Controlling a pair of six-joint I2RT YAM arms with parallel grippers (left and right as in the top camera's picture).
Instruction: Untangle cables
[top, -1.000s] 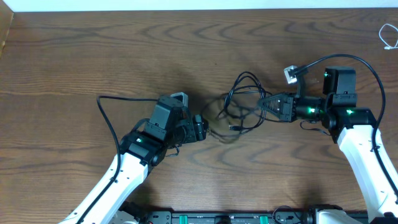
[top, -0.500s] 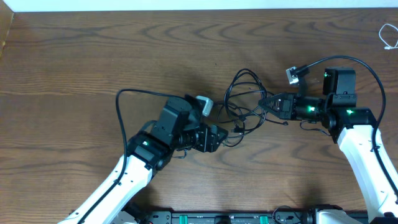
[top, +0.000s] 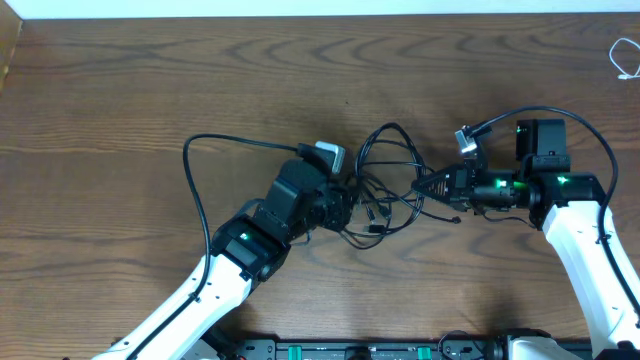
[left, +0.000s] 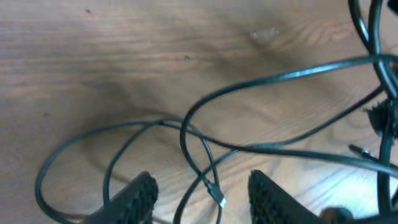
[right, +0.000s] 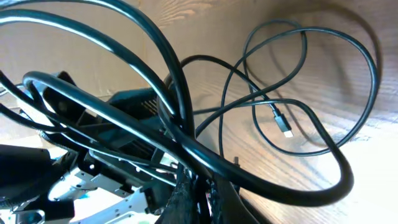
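Several thin black cables (top: 385, 175) lie tangled in loops at mid-table. My left gripper (top: 347, 207) sits at the tangle's left edge. In the left wrist view its jaws stand apart around crossing strands, and a small plug end (left: 217, 198) lies between the fingers (left: 140, 193) without being pinched. My right gripper (top: 425, 186) is at the tangle's right side, shut on a black cable (right: 249, 171) that loops over its fingertips (right: 189, 196). Another plug end (right: 281, 124) hangs above the wood beyond. A white cord (top: 625, 58) lies coiled at the far right corner.
The left arm's own thick black wire (top: 200, 160) arcs over the table to its left. A thick wire (top: 560, 105) curves above the right arm. The brown wooden table (top: 150, 80) reaches a pale edge at the top.
My left gripper has swung right and up into the tangle, and its jaws have narrowed around the strands. The right gripper has shifted slightly toward me, still shut on its cable.
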